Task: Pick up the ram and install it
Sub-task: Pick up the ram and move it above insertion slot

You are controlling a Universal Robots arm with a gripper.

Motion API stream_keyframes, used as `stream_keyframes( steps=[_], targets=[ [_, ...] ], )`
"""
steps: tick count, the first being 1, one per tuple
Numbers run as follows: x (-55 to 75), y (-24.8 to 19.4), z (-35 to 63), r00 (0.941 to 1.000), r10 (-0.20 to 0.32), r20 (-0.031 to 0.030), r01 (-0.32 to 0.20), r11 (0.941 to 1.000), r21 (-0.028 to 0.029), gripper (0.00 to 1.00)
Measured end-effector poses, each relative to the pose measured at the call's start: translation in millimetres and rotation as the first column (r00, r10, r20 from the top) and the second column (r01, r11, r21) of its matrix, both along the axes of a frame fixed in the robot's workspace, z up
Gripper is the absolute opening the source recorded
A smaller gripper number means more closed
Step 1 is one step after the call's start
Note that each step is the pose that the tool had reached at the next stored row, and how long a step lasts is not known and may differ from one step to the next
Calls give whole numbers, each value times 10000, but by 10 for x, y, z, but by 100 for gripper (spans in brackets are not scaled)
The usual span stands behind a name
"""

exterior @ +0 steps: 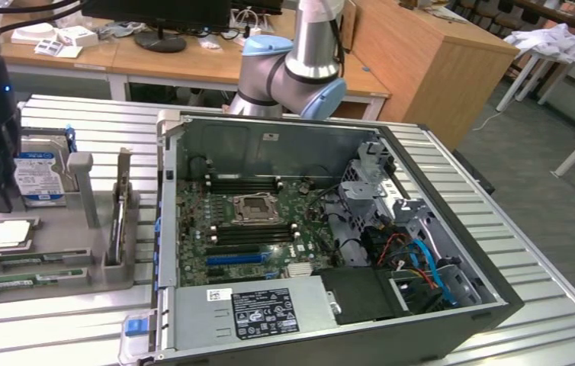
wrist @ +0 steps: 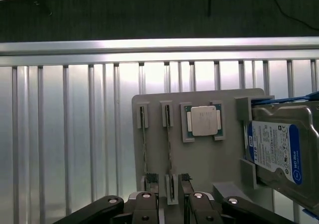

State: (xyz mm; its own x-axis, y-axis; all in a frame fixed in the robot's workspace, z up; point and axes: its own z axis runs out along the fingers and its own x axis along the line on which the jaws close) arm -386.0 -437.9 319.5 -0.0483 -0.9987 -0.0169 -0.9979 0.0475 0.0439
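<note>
- The hand (wrist: 168, 180) was cut off by the picture's edge behind its fingertips, so its body was out of frame.
- The ram (wrist: 168, 134), ahead of the hand and in line with the gap between its fingers, stood edge-on; its chips could not be made out.
- The hard drive (wrist: 279, 154), beside the hand, ran off the picture's edge, its label print too small to read.

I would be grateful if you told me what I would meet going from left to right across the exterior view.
In order: silver hard drive with a blue-white label → square silver processor socket → bundle of blue cables → crumpled white cloth.
</note>
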Motion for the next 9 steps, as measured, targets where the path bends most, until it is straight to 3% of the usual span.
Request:
stream_keyframes(
  steps=[6,9],
  targets=[
    [0,-66,0,10000,0,0,0,10000,0,30],
    [0,-78,0,10000,0,1,0,10000,1,30]
  ],
)
